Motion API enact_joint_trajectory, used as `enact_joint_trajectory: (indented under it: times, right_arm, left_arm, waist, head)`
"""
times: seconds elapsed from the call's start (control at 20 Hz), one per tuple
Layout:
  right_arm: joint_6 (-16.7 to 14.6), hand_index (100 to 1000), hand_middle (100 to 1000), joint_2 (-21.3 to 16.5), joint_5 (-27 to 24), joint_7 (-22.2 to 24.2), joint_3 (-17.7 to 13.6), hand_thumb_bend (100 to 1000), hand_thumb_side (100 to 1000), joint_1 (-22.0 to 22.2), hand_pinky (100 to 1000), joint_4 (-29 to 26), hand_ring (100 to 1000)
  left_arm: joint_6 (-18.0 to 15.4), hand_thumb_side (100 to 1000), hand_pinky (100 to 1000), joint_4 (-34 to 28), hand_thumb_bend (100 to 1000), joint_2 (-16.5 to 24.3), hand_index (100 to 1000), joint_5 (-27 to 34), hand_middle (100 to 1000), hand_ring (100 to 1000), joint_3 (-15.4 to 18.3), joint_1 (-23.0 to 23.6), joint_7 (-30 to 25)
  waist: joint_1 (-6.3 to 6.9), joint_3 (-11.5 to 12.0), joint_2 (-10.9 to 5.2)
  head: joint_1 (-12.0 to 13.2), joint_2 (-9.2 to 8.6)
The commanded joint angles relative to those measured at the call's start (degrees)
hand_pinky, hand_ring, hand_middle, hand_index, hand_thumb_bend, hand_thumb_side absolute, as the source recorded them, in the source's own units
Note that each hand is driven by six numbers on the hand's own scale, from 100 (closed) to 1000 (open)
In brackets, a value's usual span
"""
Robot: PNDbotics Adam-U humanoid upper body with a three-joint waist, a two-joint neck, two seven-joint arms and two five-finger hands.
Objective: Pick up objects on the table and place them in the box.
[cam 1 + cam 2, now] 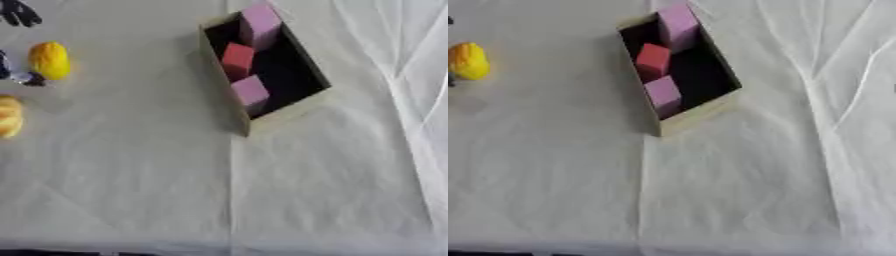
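Item: my left fingers (19, 14), dark, curled at the far left corner, holding nothing that I can see. Just near of them on the white-clothed table (262, 200): yellow object (49, 60); nearer again, an orange-yellow object (9, 116) at the edge. Well to their right: box (229, 85), holding two pink blocks (261, 24) (251, 91) and a red block (237, 58) between.

box (226, 80) holding three blocks (237, 59); yellow object (49, 60) outside
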Motion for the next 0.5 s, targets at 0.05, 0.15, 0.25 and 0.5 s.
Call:
enact_joint_trajectory:
  times: [0.05,0.15,0.25,0.5]
  right_arm:
    - [-0.1,849,768,-1.1,0.6,-0.4,-0.9,100,800,-0.1,872,-0.9,740]
    - [-0.2,849,768,-1.0,0.7,-0.5,-1.0,100,802,0.0,872,-0.9,740]
    - [-0.2,849,768,-0.9,0.8,-0.5,-0.9,100,803,0.1,872,-0.9,740]
    - [-0.3,849,768,-0.6,1.3,-0.6,-0.9,100,803,0.3,872,-0.9,740]
  left_arm:
    - [0.1,269,847,2.3,673,0.9,893,-1.3,766,816,1.8,-1.1,1.9]
    - [0.0,269,848,3.5,671,0.4,896,-1.8,786,820,2.2,-1.4,3.1]
    - [0.2,268,848,4.7,665,-0.2,899,-2.5,796,825,2.6,-1.8,4.3]
    - [0.5,286,843,7.7,624,-1.3,900,-3.0,804,825,3.9,-2.6,7.1]
  waist:
    - [-0.81,-0.2,-1.83]
    - [-0.92,-0.3,-1.64]
    - [-1.07,-0.4,-1.41]
    - [-1.36,-1.0,-0.77]
  head:
    - [0.7,0.24]
    - [1.2,0.24]
    - [1.7,0.12]
    - [2.5,-0.57]
